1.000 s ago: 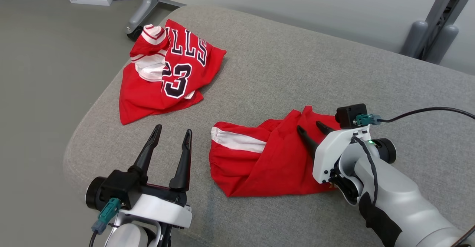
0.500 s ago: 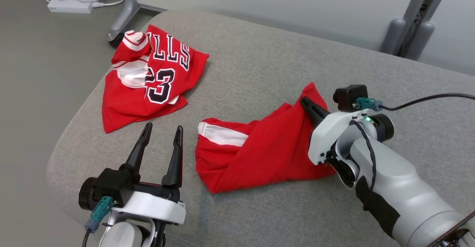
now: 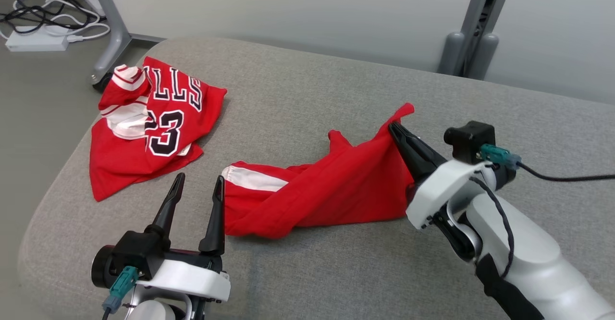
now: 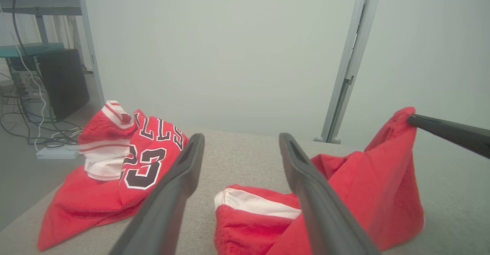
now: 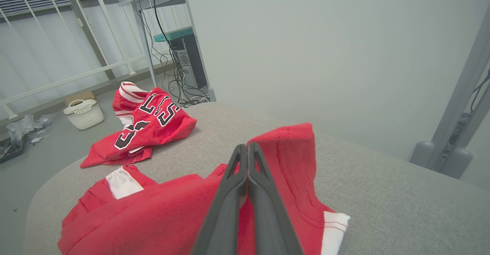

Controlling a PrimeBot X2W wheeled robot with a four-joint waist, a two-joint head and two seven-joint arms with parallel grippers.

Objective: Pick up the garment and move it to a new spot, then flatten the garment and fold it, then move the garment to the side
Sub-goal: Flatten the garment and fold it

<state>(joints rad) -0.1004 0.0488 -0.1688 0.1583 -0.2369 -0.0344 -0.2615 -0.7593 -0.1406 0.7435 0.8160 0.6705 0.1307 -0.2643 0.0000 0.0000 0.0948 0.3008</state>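
I am looking at the red shorts (image 3: 307,195) lying on the big grey cushion (image 3: 336,84). My right gripper (image 3: 396,130) is pinching one corner of the shorts, with its two dark fingers pressed tight together. That corner is being held up off the cushion, and the rest of the shorts is lying stretched out toward my left side. The end with the white band (image 3: 254,179) is resting just beside my left gripper (image 3: 199,179). My left gripper is spread wide and is holding nothing, near the front edge of the cushion. A red jersey (image 3: 144,137) with a black number is lying crumpled near the cushion's far left corner, well apart from the shorts.
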